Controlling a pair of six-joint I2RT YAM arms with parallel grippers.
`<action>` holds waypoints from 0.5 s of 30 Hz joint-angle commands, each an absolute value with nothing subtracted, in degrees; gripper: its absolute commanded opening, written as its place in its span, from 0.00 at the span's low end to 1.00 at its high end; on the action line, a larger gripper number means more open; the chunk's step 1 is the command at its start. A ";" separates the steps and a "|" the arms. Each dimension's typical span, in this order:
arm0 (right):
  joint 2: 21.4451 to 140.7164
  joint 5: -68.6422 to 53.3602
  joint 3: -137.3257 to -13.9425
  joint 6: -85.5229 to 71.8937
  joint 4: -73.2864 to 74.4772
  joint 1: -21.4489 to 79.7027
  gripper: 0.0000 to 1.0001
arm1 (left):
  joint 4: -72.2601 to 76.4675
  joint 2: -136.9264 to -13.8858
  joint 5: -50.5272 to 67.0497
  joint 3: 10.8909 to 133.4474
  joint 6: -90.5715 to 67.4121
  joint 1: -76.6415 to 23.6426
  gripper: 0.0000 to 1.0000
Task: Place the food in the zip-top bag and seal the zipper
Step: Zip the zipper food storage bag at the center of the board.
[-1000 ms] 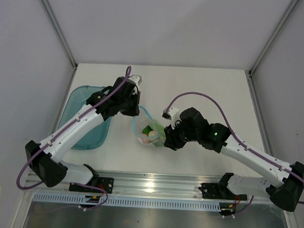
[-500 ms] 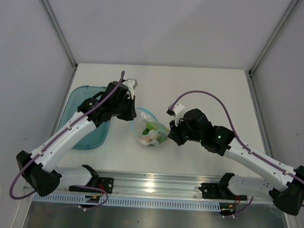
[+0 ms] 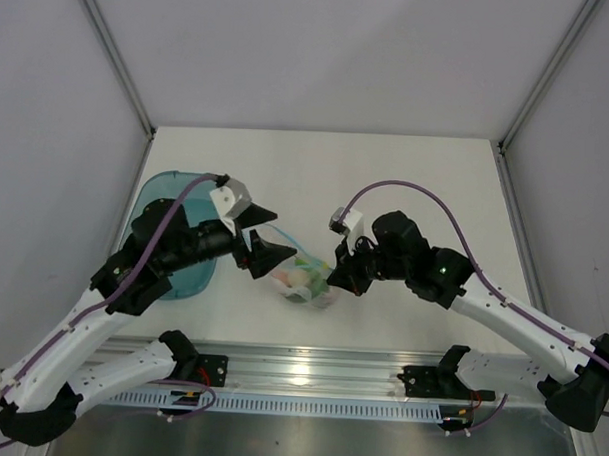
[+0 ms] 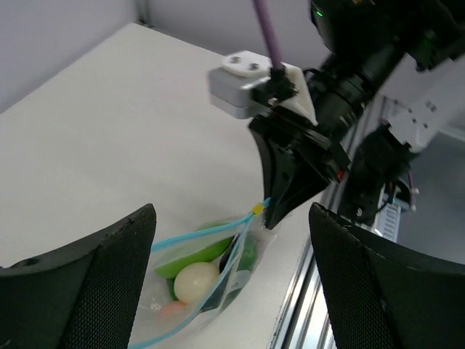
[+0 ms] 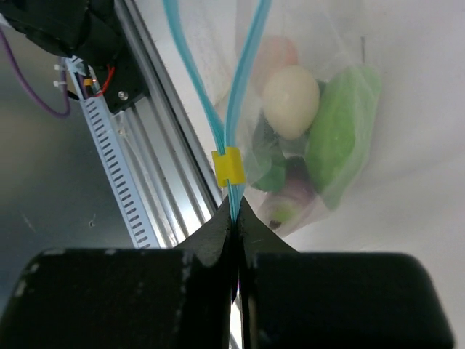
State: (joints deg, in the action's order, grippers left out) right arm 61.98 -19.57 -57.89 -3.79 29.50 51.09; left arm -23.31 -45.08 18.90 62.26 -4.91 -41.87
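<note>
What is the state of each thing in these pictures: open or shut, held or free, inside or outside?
zip-top bag: holds the food, pinched at one end of its mouth.
zipper: not sealed; the strips part beyond the yellow slider.
food: inside the bag.
left gripper: open, holding nothing.
right gripper: shut on the zipper's end.
blue tray: on the table, partly hidden by the left arm.

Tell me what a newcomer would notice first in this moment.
A small clear crinkly zip-top bag of green and cream toy food pieces sits mid-table between the arms. The right gripper, jaws shut, pinches the end of its teal-blue zipper strip beside a yellow slider tab, the mouth beyond gaping. The left gripper hovers just left of the bag with jaws spread wide.
</note>
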 commanded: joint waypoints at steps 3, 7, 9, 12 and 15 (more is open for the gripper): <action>61.35 -26.45 -61.52 -3.16 28.39 50.28 0.00 | -16.89 -50.27 27.68 60.13 5.44 -47.37 0.87; 60.91 -27.16 -61.08 -3.25 28.39 49.92 0.00 | -16.08 -52.55 27.86 59.94 8.43 -49.13 0.85; 60.82 -27.60 -60.91 -3.16 28.48 49.75 0.00 | -16.17 -54.57 28.65 60.20 10.09 -49.66 0.83; 60.47 -27.69 -60.65 -3.16 28.39 49.57 0.00 | -16.26 -56.51 28.30 60.29 12.12 -49.83 0.80; 60.21 -28.30 -60.29 -3.16 28.39 49.31 0.00 | -16.44 -57.83 28.91 60.64 13.71 -49.83 0.77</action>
State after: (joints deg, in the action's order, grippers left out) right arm 61.91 -26.48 -58.63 -3.81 29.61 49.60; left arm -18.52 -57.08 26.48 59.42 9.41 -49.39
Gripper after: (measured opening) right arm 0.005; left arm 0.783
